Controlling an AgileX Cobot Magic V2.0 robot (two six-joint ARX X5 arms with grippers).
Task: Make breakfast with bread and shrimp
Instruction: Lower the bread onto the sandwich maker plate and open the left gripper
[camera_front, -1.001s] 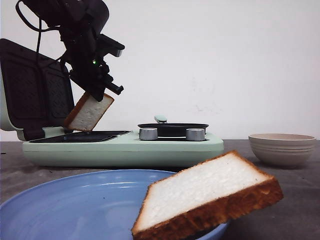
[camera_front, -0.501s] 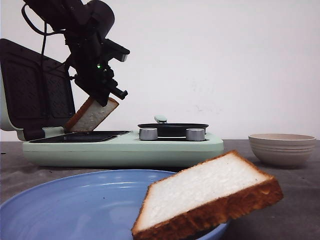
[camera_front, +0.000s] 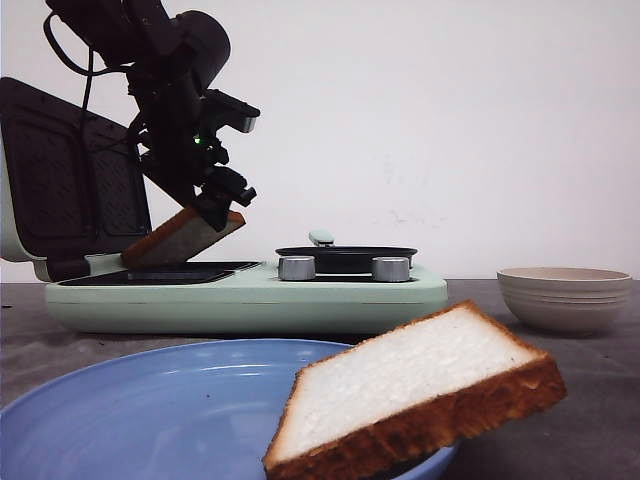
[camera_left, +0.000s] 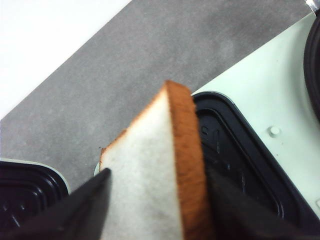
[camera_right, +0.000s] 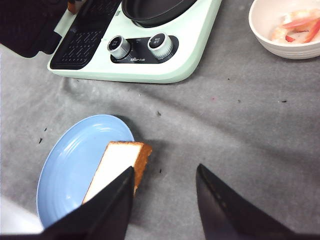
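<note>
Breakfast maker (camera_front: 250, 295), pale green, stood across the far left of the grey table (camera_right: 240, 130), its dark lid (camera_front: 60, 175) raised at the left end and a black pan (camera_front: 345, 258) seated behind two silver knobs (camera_front: 297, 268). Nearer sat a blue plate (camera_right: 65, 170) with one bread slice (camera_front: 415, 395) propped on its right edge. At the far right a white bowl (camera_right: 282, 35) held the reddish shrimp (camera_right: 300, 27). The left gripper (camera_front: 215, 212) was clamped on a second bread slice (camera_front: 180, 237), tilted, its low corner at or just above the open grill plate (camera_front: 165, 273). The right gripper (camera_right: 165, 205) hung spread wide, holding nothing, above the table just right of the plate.
</note>
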